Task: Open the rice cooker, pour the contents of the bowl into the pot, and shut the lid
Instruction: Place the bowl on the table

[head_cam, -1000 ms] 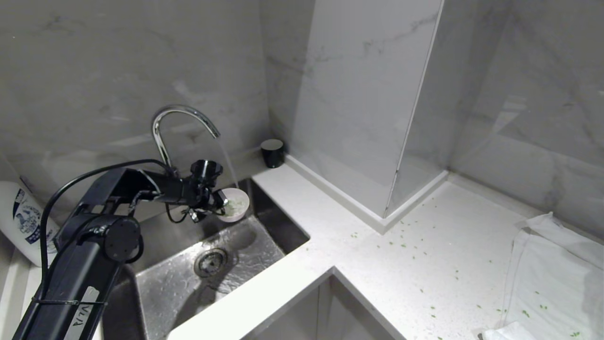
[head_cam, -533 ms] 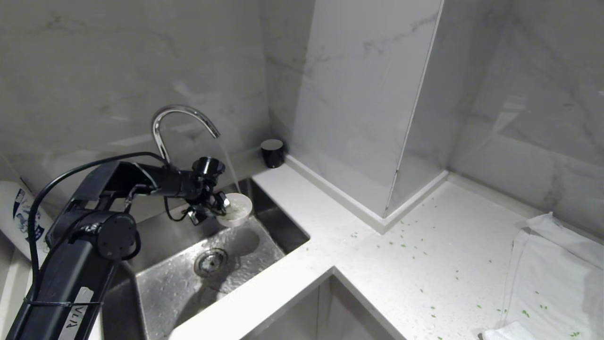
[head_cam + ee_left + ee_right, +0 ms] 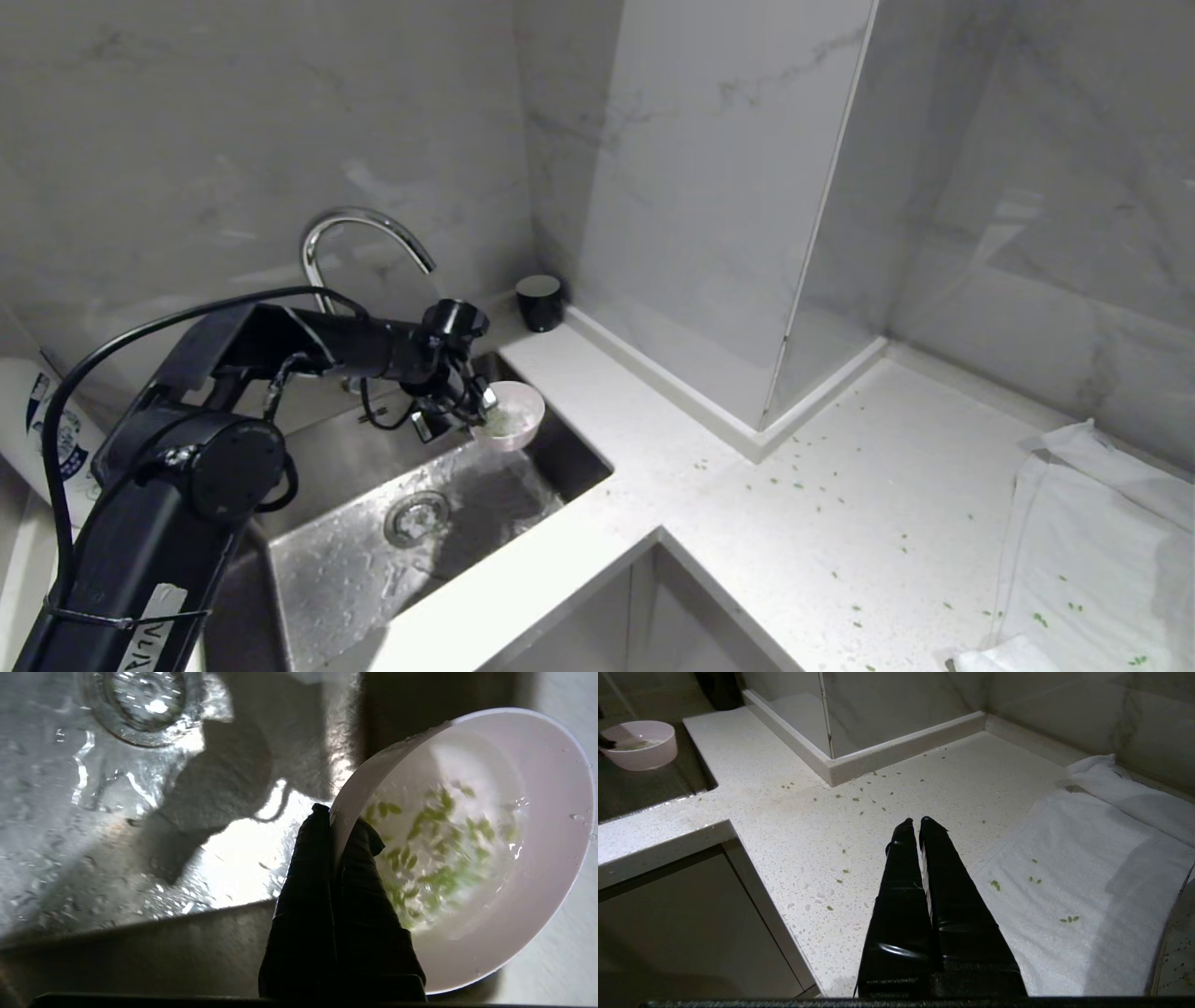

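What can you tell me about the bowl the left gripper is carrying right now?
The bowl is small, round and pale pink with a white inside, glossy like ceramic or plastic. The left gripper is shut on its rim, one finger inside and one outside, and holds it above the steel sink, near the corner by the countertop. It sits roughly upright. Inside are water and chopped green bits; droplets cling to its wall. Only the gripper touches it.

Bottle (image 3: 37, 439) half out of frame
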